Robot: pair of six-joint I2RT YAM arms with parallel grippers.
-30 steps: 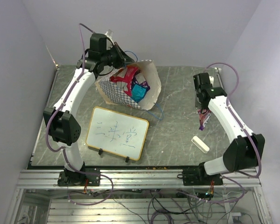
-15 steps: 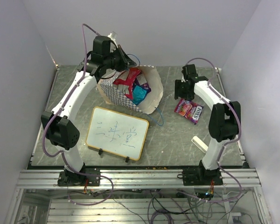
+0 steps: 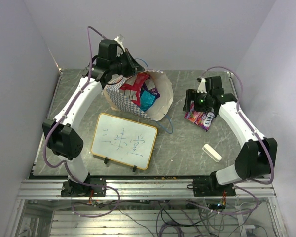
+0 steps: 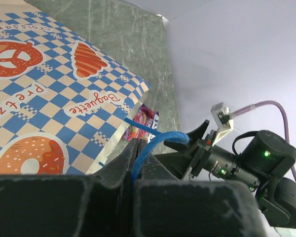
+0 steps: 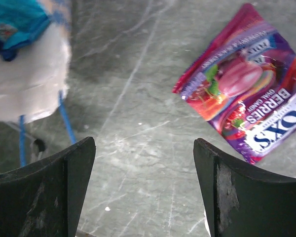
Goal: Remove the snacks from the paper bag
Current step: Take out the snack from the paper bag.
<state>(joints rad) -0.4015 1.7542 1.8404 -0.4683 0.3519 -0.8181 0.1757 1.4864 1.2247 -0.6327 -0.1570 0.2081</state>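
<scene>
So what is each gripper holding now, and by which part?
Left gripper is shut on the blue cord handle of the bag. Right gripper is open and holds nothing; the berry packet lies on the table, clear of it.

I work in a robotics lab cell: plain pale walls box in my grey stone-patterned table from nine round to three o'clock. At six, an aluminium rail runs above loose cables.

Pale lilac walls enclose a grey marbled table — evenly lit.
</scene>
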